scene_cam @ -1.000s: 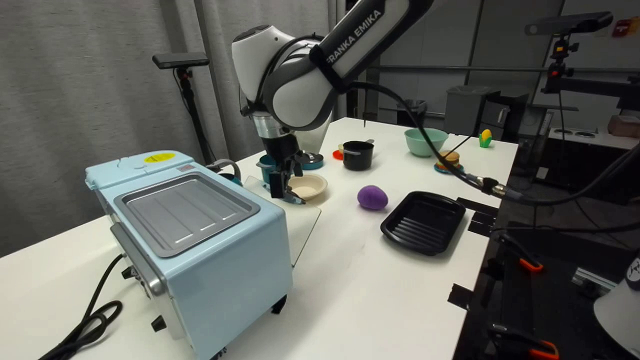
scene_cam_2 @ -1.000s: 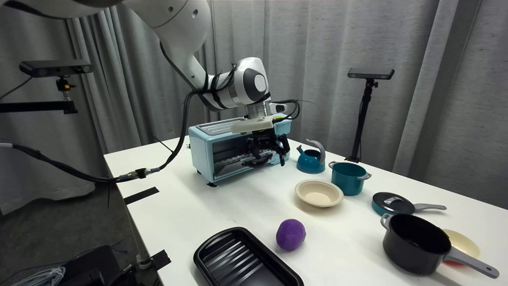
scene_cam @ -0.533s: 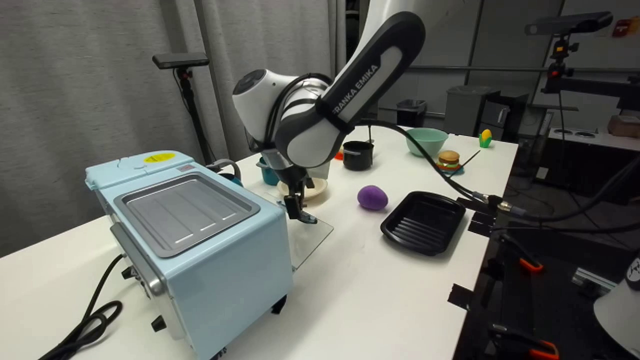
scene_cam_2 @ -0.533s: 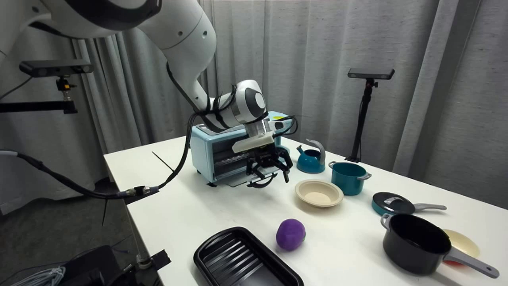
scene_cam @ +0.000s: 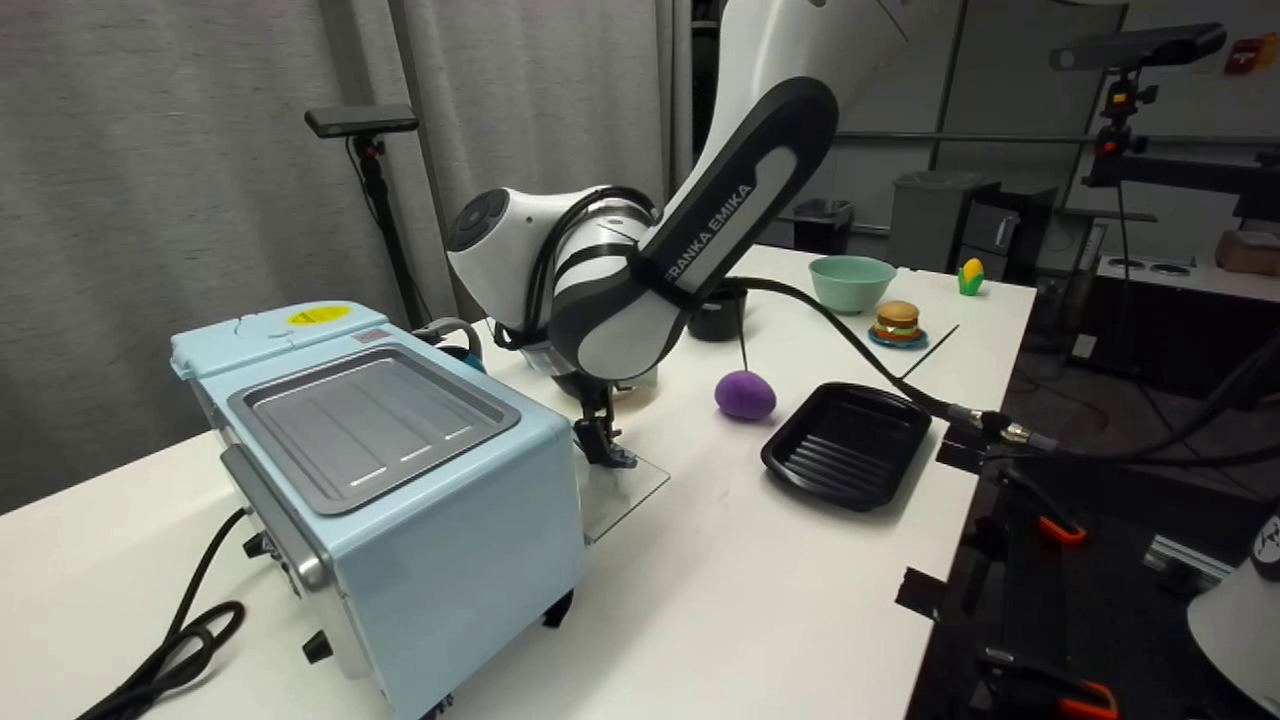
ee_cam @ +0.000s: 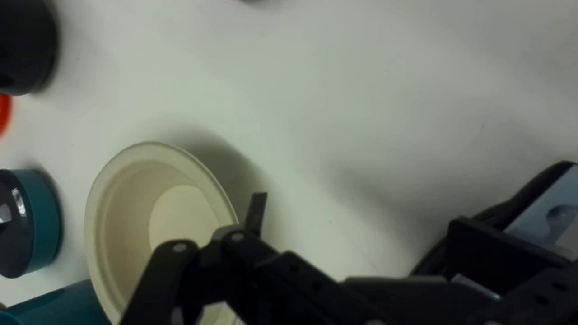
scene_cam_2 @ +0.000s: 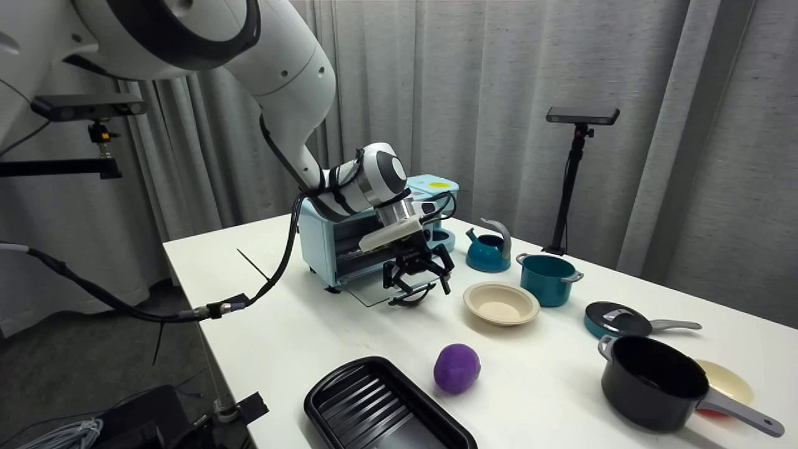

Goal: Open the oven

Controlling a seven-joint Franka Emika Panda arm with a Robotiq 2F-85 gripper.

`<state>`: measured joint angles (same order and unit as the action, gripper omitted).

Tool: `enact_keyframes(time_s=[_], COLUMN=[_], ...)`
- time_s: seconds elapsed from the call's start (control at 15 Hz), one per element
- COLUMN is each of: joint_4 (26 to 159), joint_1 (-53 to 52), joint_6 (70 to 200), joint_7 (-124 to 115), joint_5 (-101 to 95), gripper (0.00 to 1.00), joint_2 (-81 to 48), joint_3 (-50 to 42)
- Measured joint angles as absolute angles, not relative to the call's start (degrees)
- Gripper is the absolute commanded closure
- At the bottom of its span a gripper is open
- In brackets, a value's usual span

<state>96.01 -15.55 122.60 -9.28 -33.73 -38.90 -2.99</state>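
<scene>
The pale-blue oven stands at the left in an exterior view, with knobs and a silver bar on its side away from the arm. It also shows in an exterior view behind the arm, its dark inside exposed. Its glass door is folded out low over the table, close to flat. My gripper is over the door's outer end, fingers apart with nothing between them. A black curved handle lies just below one finger; I cannot tell if they touch. In the wrist view the fingers are wide apart, with the handle at the right.
A cream bowl is close beside the gripper. A teal kettle, teal pot, black saucepan, purple eggplant and black tray are on the table. The arm's cable hangs over the table's edge.
The arm and gripper have moved down and slightly away from the oven. The glass door has swung lower, from a slope to nearly flat. The fingers stay apart.
</scene>
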Motion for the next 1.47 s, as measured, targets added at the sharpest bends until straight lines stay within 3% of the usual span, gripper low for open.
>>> enact_keyframes(time_s=[1.47], joint_4=[96.34], joint_1=[-14.67], joint_6=[124.51], joint_7=[-8.99], joint_5=[-24.18], gripper=[0.00], joint_2=[-28.45], joint_3=[1.13])
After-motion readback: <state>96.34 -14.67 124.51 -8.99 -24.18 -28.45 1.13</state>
